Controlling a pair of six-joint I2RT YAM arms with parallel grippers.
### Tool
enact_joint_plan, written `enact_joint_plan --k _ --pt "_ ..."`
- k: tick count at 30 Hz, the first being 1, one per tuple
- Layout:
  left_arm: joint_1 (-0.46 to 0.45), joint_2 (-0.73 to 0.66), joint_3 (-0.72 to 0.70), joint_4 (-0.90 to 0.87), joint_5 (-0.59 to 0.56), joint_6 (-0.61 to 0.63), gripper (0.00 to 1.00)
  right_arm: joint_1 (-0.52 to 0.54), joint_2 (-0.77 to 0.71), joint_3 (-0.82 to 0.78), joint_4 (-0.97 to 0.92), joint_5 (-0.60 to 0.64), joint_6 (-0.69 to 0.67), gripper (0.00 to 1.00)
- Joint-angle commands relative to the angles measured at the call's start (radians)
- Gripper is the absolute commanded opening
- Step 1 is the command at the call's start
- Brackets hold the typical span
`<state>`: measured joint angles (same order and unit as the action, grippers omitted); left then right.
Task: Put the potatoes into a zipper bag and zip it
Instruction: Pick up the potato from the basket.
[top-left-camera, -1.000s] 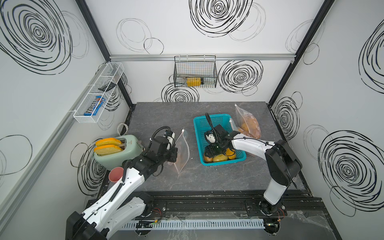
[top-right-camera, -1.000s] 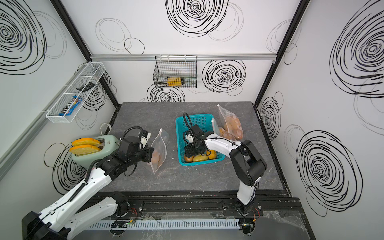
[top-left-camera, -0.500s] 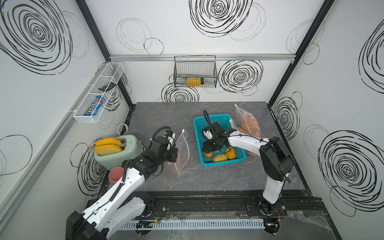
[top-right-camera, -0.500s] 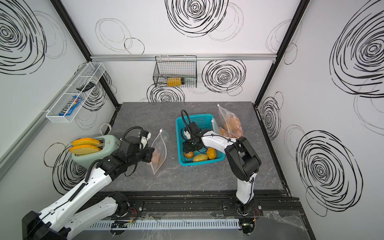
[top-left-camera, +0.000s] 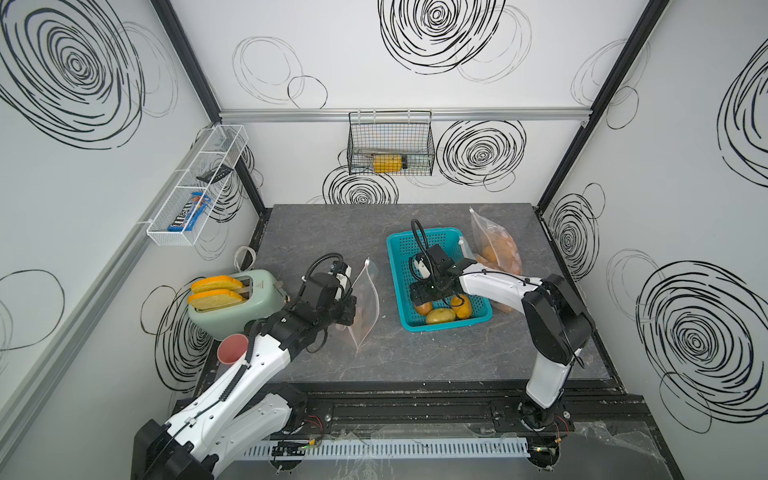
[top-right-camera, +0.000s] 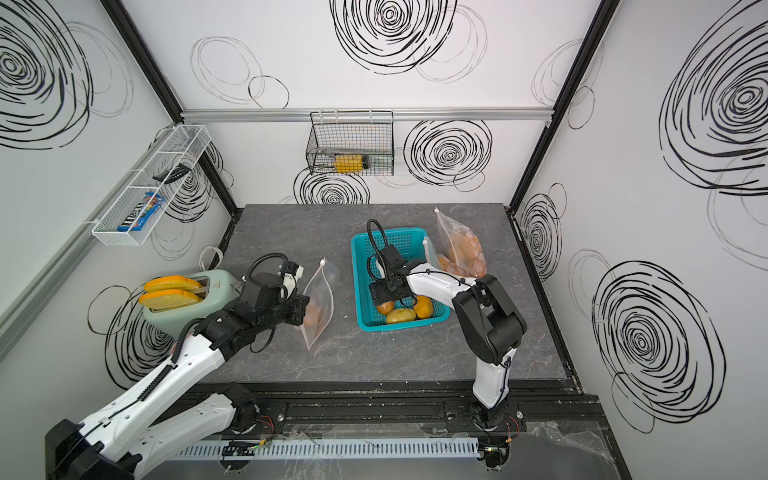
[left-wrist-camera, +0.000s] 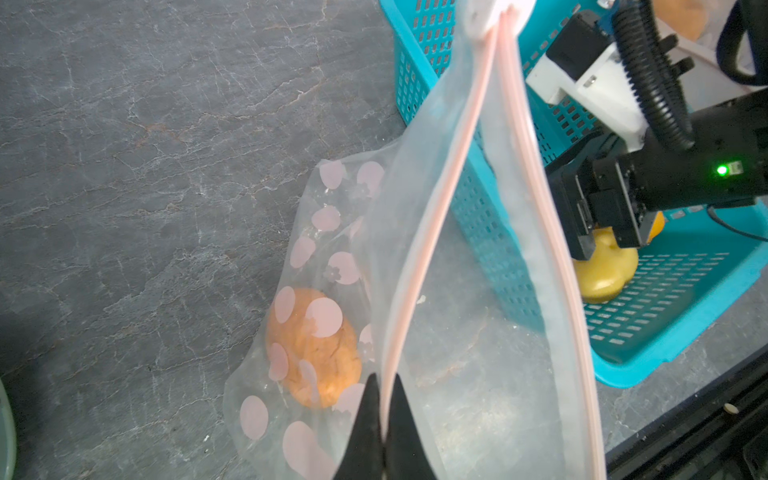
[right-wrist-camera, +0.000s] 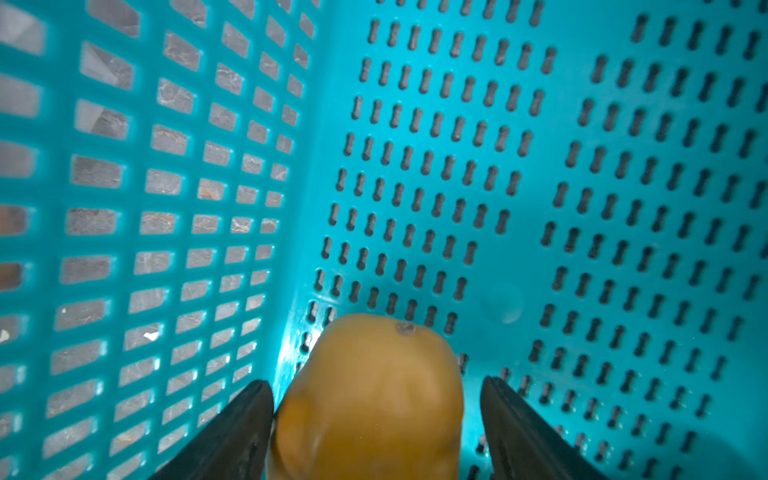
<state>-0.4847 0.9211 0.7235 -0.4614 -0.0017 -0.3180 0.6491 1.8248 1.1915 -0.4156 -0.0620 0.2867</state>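
Observation:
My left gripper (left-wrist-camera: 384, 384) is shut on one rim strip of the clear zipper bag (top-left-camera: 365, 307), holding its mouth apart left of the teal basket (top-left-camera: 446, 328). One orange-brown potato (left-wrist-camera: 316, 349) lies inside that bag. My right gripper (right-wrist-camera: 376, 399) is down in the basket, open, with a yellow-brown potato (right-wrist-camera: 370, 395) between its fingers (right-wrist-camera: 245, 419). One finger touches it; the other stands off with a gap. In both top views three potatoes (top-left-camera: 440, 316) (top-right-camera: 400, 316) show at the basket's near end, under my right gripper (top-left-camera: 422, 297).
A second zipper bag (top-left-camera: 496, 249) holding potatoes leans behind the basket at the back right. A green toaster (top-left-camera: 249, 303) with toast slices and a red cup (top-left-camera: 232, 349) stand at the left. A wire basket (top-left-camera: 390, 145) and a white wire shelf (top-left-camera: 195, 187) hang on the walls.
My right gripper has shifted a little within the basket and its jaws have spread wider around the potato. The left arm and the bag have not moved.

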Motion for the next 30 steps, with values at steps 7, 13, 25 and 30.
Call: enact_joint_plan --k 7,13,25,30 --pt "-0.011 0.005 -0.009 0.03 -0.021 -0.01 0.0 -0.004 0.036 0.004 -0.009 -0.014 -0.001 0.69" --pt "-0.015 -0.005 -0.009 0.033 -0.026 -0.011 0.0 -0.003 -0.057 -0.011 0.054 -0.027 0.003 0.6" --pt "-0.015 0.001 -0.009 0.034 -0.019 -0.012 0.0 0.135 -0.512 -0.229 0.486 -0.2 -0.056 0.53" --pt "-0.014 0.004 -0.007 0.034 -0.012 -0.01 0.0 0.235 -0.582 -0.347 0.762 -0.233 -0.01 0.52"
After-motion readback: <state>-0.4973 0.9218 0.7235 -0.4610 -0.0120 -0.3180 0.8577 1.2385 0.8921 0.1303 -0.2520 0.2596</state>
